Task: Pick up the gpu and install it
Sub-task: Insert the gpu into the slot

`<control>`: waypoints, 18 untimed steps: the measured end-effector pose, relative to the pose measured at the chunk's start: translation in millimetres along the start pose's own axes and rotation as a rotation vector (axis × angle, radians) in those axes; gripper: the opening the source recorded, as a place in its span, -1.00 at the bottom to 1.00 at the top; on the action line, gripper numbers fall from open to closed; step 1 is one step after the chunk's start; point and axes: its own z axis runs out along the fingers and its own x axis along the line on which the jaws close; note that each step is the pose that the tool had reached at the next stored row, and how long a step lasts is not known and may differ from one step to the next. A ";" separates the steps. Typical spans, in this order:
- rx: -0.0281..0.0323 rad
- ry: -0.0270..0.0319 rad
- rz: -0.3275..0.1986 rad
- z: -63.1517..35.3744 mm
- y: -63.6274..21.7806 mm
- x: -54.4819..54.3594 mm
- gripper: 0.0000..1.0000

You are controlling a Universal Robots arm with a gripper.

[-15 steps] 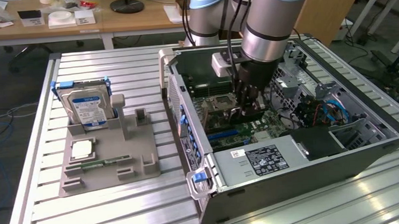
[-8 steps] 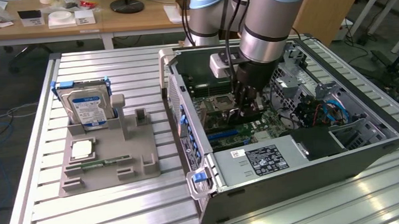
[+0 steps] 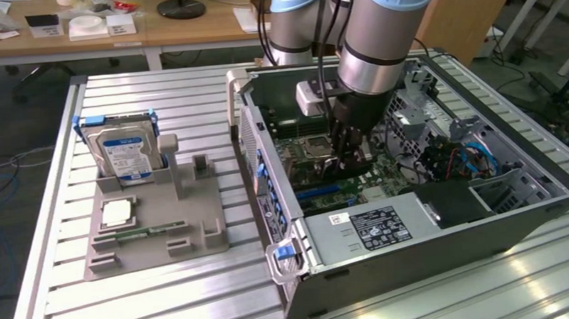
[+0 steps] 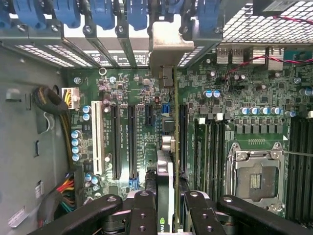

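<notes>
Exterior view: black two-finger gripper [image 3: 349, 159] down inside open grey tower computer case [image 3: 513, 215], over green motherboard [image 3: 380, 172] — wrist view: pinching thin dark-faced gpu [image 4: 165, 196] edge-on above long black slots [image 4: 131, 139] — picked up, seating apparently unfinished.

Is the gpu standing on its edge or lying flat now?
On its edge: the gpu stands upright between the claw fingers, above the motherboard slots.

Hand [image 4: 166, 208] grips gpu [image 4: 165, 171] edge-on above green motherboard [image 4: 234, 98] slots.
</notes>
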 end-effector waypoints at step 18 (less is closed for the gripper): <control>0.0001 0.0000 0.000 8.3 5.4 1.7 -0.47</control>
